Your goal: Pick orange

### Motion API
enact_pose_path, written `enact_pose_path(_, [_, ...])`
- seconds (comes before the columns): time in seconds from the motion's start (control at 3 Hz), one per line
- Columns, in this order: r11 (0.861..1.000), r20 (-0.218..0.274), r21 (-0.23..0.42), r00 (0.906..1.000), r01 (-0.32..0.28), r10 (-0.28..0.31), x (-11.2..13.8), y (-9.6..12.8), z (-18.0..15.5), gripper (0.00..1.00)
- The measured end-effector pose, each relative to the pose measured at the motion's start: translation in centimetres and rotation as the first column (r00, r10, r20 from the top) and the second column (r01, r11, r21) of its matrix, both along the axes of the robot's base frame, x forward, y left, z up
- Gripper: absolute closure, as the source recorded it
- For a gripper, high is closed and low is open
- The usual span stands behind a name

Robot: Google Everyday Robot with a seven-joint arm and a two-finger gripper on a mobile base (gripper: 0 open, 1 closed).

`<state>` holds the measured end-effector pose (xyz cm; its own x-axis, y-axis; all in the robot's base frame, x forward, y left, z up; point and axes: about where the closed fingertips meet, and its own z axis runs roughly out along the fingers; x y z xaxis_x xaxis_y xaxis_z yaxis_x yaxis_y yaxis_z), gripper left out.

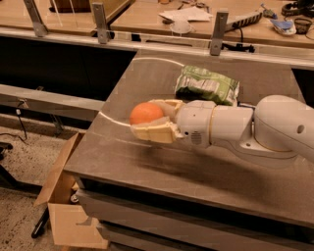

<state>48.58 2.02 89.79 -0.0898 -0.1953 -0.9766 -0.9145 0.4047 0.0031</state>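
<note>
Gripping the orange over the left part of the table, your gripper is clamped on its sides. Round, smooth, likely firm but slippery, so hold it across the widest middle with a gentle squeeze.

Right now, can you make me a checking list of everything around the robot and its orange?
Surface: dark table, with a pale curved line across it.
Job's things: orange, held between the jaws near the table's edge.
Clutter: green snack bag, lying behind the arm.
Grippers: gripper, jaws shut on the orange, one on each side.
Cables: black cable on the back counter; thin cable low by the floor.
Surroundings: open cardboard box on the floor; papers on the back counter.
</note>
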Motion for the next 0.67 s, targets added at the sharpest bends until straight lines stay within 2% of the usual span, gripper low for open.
enact_pose_path(0.33, [0.998,0.075,0.017,0.9953,0.061,-0.062,1.34,-3.01,2.88,1.0])
enact_pose_path(0.67, [0.998,0.075,0.017,0.9953,0.061,-0.062,1.34,-3.01,2.88,1.0])
